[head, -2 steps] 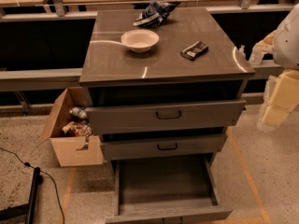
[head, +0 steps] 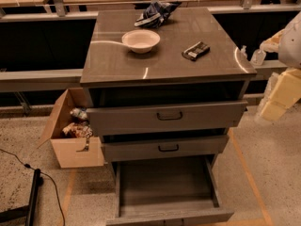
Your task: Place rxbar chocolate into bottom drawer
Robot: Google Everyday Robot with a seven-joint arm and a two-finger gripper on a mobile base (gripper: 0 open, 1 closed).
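The rxbar chocolate [head: 196, 50], a small dark bar with pale markings, lies flat on the right part of the grey cabinet top [head: 117, 65]. The bottom drawer [head: 165, 182] is pulled out at the foot of the cabinet, and its shallow grey tray holds nothing. My gripper [head: 270, 44] hangs at the right edge of the view, beyond the top's right edge, to the right of the bar and well apart from it. The pale part below is one of the gripper's open fingers.
A white bowl [head: 140, 40] stands mid-top, with a blue-and-white patterned bag [head: 154, 13] behind it. The two upper drawers [head: 167, 116] with black handles stick out slightly. An open cardboard box [head: 73, 135] with items stands on the floor to the left. A small clear bottle [head: 257, 56] stands on the right ledge.
The gripper sits a little further right in the view, away from the cabinet top. The bar, the bowl and the drawers have not moved.
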